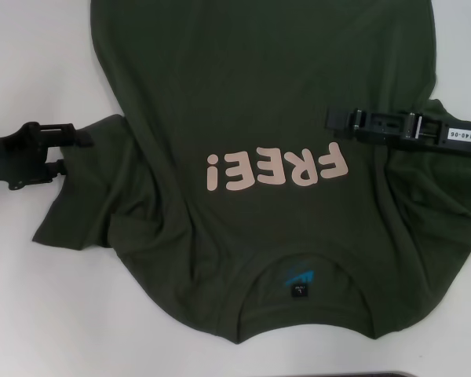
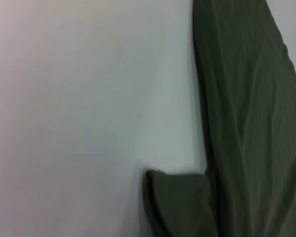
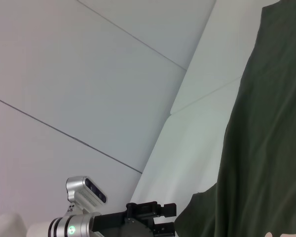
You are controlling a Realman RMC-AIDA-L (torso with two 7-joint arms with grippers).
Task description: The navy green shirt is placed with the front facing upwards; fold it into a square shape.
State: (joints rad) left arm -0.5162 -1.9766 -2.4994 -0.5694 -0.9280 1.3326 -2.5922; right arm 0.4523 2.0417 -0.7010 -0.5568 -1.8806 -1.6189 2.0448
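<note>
Left gripper (image 1: 82,140), black, at the outer edge of the left sleeve of the dark olive-green cotton T-shirt (image 1: 259,94); fingers part open. Shirt itself spread face up on the white table (image 1: 39,314), pale pink block letters (image 1: 276,167) upward. Soft, light, limp cloth, likely best pinched at sleeve hems. Right gripper (image 1: 330,119) above the right chest, beside the letters; finger state unclear.

A lab-like test room: a plain white smooth tabletop (image 1: 47,63) stands against bare white panelled walls (image 3: 89,74) with thin dark seams.
</note>
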